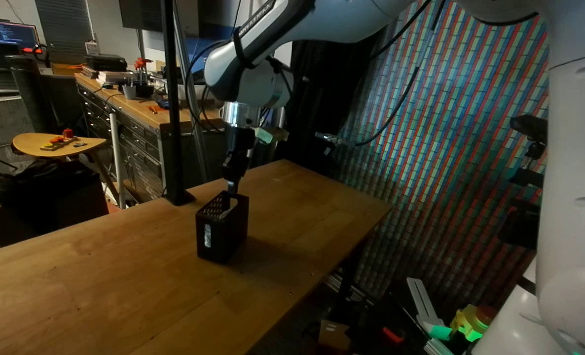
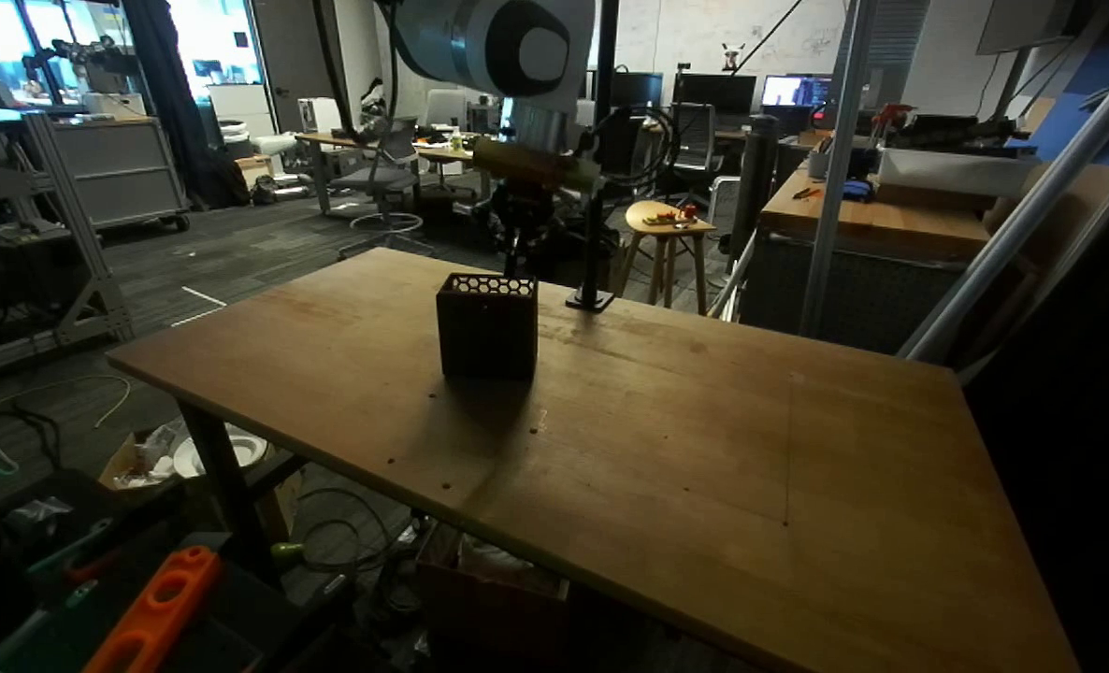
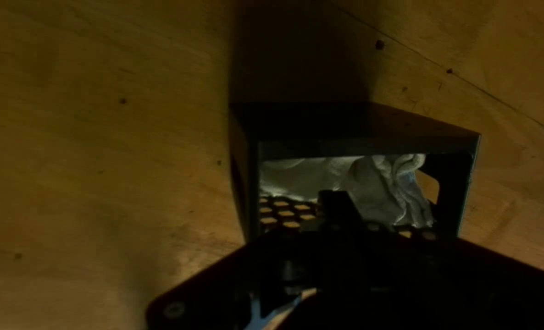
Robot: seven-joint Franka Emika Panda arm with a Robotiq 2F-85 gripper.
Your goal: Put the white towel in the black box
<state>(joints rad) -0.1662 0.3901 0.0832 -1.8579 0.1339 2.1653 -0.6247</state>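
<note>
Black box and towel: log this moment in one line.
white towel: bunched inside black box | black box: upright on table | gripper: shut, at black box's open top

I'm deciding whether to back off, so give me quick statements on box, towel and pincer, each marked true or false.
1. The black box stands on the wooden table. True.
2. The white towel is inside the box. True.
3. The box lies on its side. False: it is upright, opening up.
4. The towel is smooth. False: it shows folds.
5. The pincer points down. True.
6. The pincer is wide open. False: it is shut.
</note>
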